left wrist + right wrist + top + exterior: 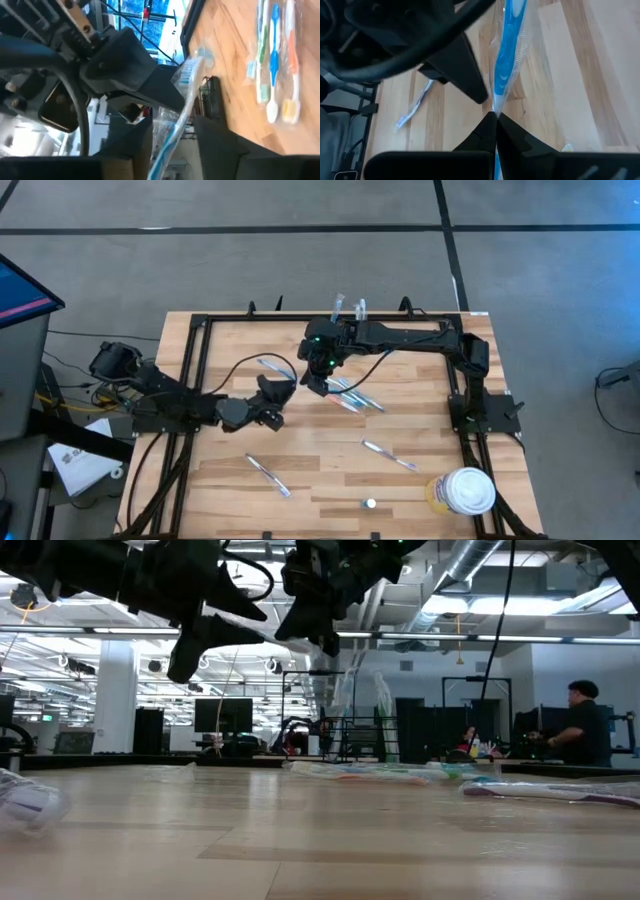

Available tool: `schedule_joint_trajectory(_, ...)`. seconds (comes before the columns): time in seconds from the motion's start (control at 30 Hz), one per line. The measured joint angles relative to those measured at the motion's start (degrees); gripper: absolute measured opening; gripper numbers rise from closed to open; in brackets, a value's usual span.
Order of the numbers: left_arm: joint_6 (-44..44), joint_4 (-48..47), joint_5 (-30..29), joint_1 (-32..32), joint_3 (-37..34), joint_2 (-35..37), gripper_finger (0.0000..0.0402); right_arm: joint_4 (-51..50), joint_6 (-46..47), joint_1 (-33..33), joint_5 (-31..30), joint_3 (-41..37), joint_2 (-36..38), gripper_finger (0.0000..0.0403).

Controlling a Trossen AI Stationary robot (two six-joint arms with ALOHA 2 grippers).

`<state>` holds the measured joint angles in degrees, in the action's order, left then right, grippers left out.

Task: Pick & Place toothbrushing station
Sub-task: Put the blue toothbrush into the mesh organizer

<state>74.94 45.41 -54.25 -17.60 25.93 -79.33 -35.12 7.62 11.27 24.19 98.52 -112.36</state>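
Right wrist view: right fingers pinch blue toothbrush; left fingers parted around it

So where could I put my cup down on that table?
The front left corner is bare, between the table edge and the wrapped toothbrush. The right side is bare, between the toothbrush pile and the right arm's base. The middle is crowded: the left gripper and right gripper meet there.

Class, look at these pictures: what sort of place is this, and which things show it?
Probably an open-plan robotics lab or workshop: exposed ceiling ducts, rows of monitors with a seated person behind, and a framed wooden table.
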Motion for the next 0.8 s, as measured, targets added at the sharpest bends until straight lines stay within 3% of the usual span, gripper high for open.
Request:
schedule_joint_trajectory(0.23,4.56,0.05,0.03,0.25,0.00,-0.37,0.0165,2.03,0.52,0.02,1.82,0.00,0.00,0.0000)
schedule_joint_trajectory(0.8,7.31,0.17,-2.75,0.36,0.00,-0.33,0.0088,4.46,1.95,-0.59,4.17,0.00,0.00,0.0000)
